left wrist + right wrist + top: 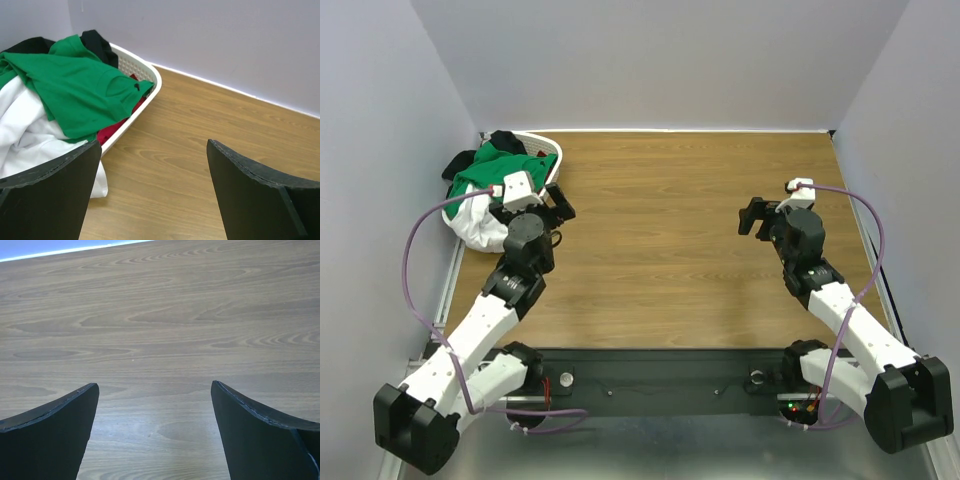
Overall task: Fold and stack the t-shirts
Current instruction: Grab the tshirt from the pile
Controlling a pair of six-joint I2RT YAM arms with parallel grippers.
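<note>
bases of both arms sit at the 6 o'clock edge of the wooden table (660,220). from there the left gripper (558,203) reaches to about 9 o'clock. its jaws are spread wide with nothing between them, over bare wood just beside the laundry basket (548,140). the right gripper (752,217) hangs at about 3 o'clock, jaws likewise wide apart and empty, with only wood grain below it in its wrist view.

farther back, at 10 o'clock in the table's corner, the white lattice basket holds the t-shirts in a loose heap. the green t-shirt (75,85) lies draped across the top. the white t-shirt (20,125) bulges beneath it and spills over the near rim onto the wood. the red t-shirt (117,122) peeks out under the green one against the basket's wall. the black t-shirt (97,45) sits at the far side. none is folded or stacked.
</note>
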